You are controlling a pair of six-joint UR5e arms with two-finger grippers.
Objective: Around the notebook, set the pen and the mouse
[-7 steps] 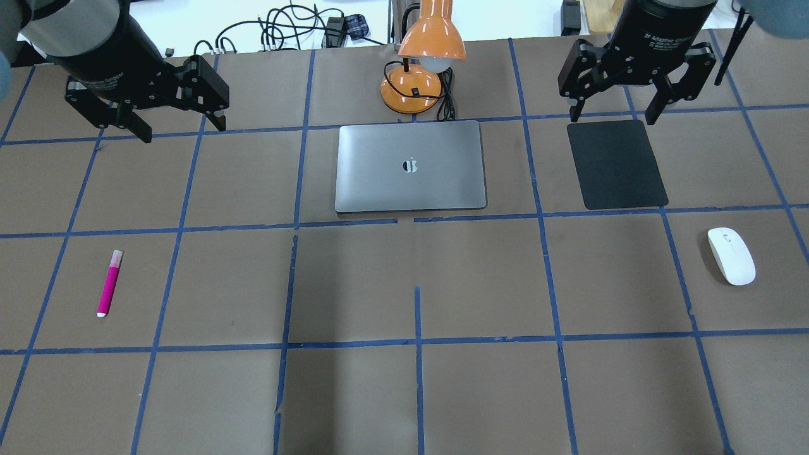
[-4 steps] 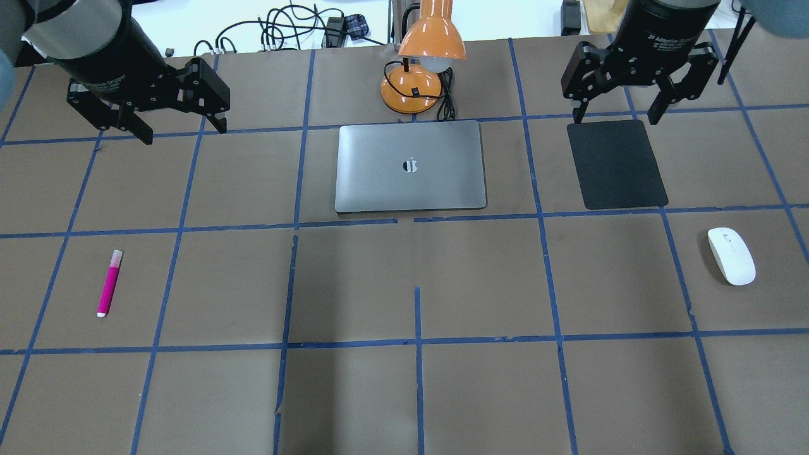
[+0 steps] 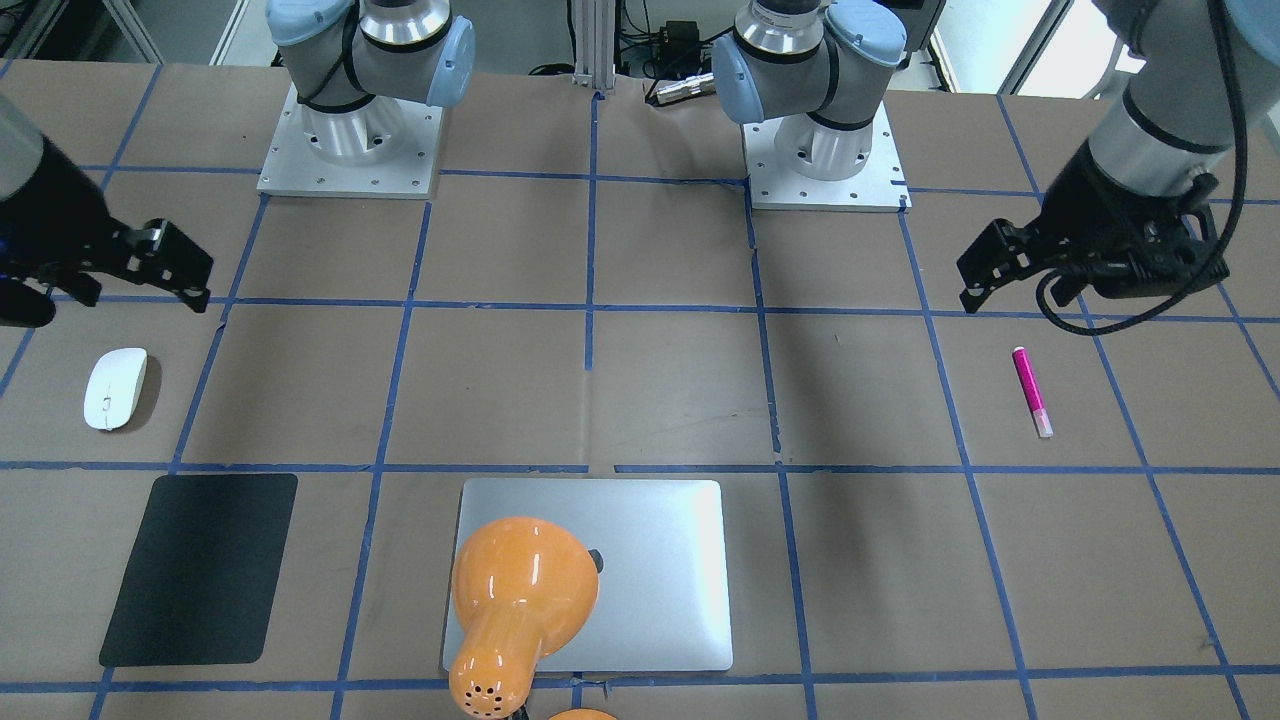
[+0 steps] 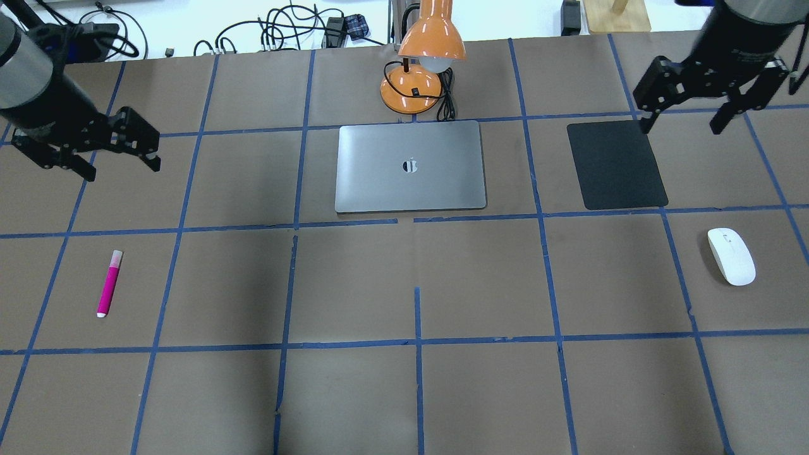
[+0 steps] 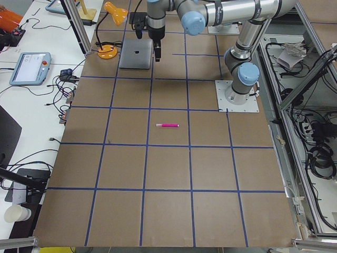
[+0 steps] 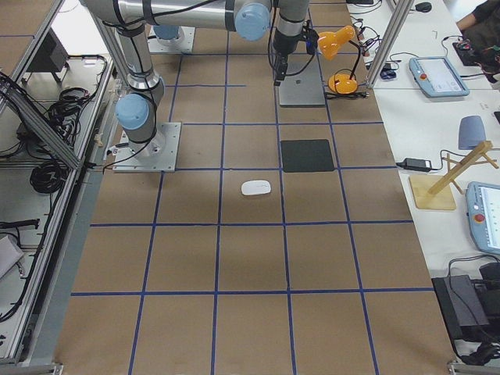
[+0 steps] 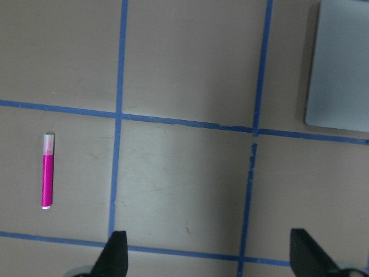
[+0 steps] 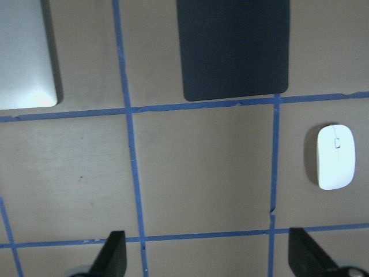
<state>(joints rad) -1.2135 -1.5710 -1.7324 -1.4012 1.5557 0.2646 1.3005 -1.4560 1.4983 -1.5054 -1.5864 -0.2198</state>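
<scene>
Brown paper-covered table [image 4: 417,392] ruled with blue tape into squares, as we recorded it from the overhead view. The notebook [image 4: 411,165], closed and flat, lay at the table's middle on the side away from the robot. A thin black mat [image 4: 616,164] lay flat to the notebook's right, apart from it. An orange desk lamp [image 4: 433,35] stood with its base just beyond the notebook's far edge.

We found the left hand [image 4: 122,170] hanging above the left part of the table with its fingers spread wide and nothing between them. The right hand [image 4: 681,126] hung above the right part, on the robot's side of the mat, likewise spread and empty.

The mouse [image 4: 731,256] rested on the table to the right of the mat and nearer the robot, well apart from the notebook and clear of the right hand. The pen [image 4: 109,283] lay on the left part of the table, pale cap end pointing away from the robot. It too was well apart from the notebook and untouched by the left hand.
</scene>
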